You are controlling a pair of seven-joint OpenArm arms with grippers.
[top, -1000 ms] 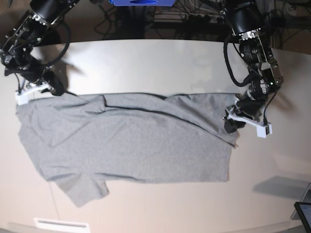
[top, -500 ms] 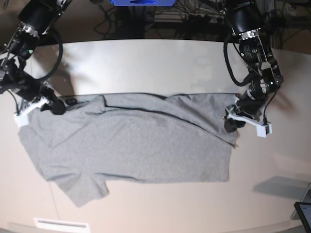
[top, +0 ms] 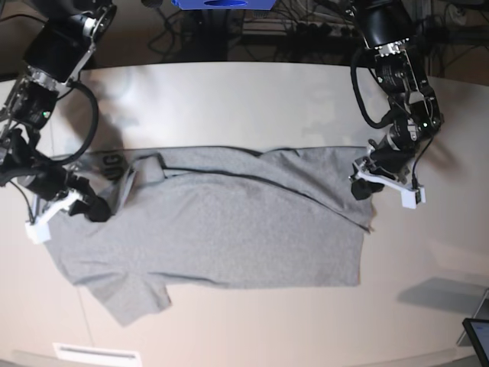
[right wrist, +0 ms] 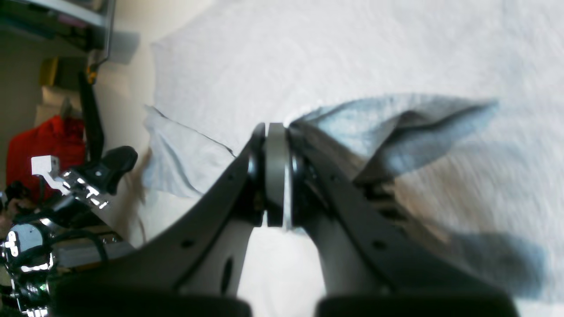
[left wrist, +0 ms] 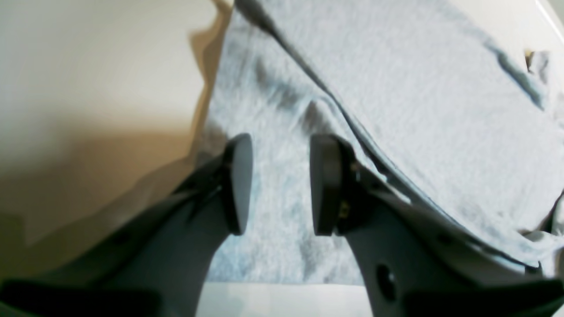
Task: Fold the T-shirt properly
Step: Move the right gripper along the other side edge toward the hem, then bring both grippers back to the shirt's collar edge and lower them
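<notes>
**Working a grey T-shirt across a pale tabletop**

Looking down from the base view, I see a smooth beige table (top: 252, 99) with a curved far edge, and beyond it a dark back area crowded with cables and a blue object (top: 221, 4) at top centre. My right wrist view catches something red (right wrist: 42, 141) off the table's side, too blurred to name.

The T-shirt (top: 229, 229) lies spread across the middle of the table, plain heather-grey side up, one sleeve sticking out toward the near left. Bare tabletop runs wide along the far side, and a narrower strip lies along the near edge. At the near right corner a small dark screen (top: 477, 336) pokes into view, well apart from the cloth.

My right gripper (right wrist: 275, 176) is clenched on a fold of the shirt's left edge, pulled inward so the underside shows. Black block lettering (top: 111, 162) appears on that turned-over strip, but I can read only part of it.

My left gripper (left wrist: 280, 182) hovers over the shirt's right edge with its pads apart, fabric lying beneath them, grasping nothing.
</notes>
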